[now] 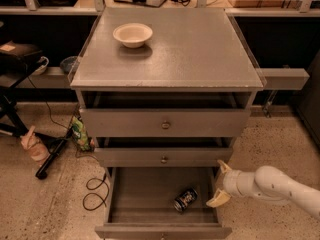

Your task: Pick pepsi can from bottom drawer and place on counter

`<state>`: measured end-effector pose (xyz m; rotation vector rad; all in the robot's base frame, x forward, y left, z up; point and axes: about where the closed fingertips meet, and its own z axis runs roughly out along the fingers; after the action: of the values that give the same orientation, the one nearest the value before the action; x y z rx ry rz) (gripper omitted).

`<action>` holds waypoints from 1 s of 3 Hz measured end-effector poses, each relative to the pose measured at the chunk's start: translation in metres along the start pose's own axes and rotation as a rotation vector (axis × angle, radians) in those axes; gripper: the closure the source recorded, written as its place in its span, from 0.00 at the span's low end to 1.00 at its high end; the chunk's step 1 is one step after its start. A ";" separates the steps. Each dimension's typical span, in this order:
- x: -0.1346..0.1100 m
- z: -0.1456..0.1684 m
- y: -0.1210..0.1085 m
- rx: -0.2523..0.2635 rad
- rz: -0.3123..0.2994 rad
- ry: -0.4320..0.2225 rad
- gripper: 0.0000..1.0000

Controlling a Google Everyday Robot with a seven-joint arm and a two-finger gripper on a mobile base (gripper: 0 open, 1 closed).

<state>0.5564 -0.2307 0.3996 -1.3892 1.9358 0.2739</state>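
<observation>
Warm, dim light falls from above, brightest on the desk [200, 49], where the bowl [132, 34] casts a soft shadow. The bottom drawer [145, 194] lies shaded (pepsi can [185, 199] dark inside); the pale gripper [220, 183] gleams at its right wall.

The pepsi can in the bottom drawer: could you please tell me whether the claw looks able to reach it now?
Probably yes. The bottom drawer is pulled out, the pepsi can lies on its side, and the open claw hangs at the drawer's right wall, which it must clear.
</observation>
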 end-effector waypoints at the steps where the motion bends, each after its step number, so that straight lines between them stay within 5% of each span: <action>1: 0.017 0.021 -0.001 -0.024 0.032 0.001 0.00; 2: 0.032 0.041 -0.002 -0.065 0.039 -0.003 0.00; 3: 0.043 0.062 0.000 -0.143 -0.023 -0.026 0.00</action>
<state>0.5769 -0.2278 0.3268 -1.4910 1.9090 0.4251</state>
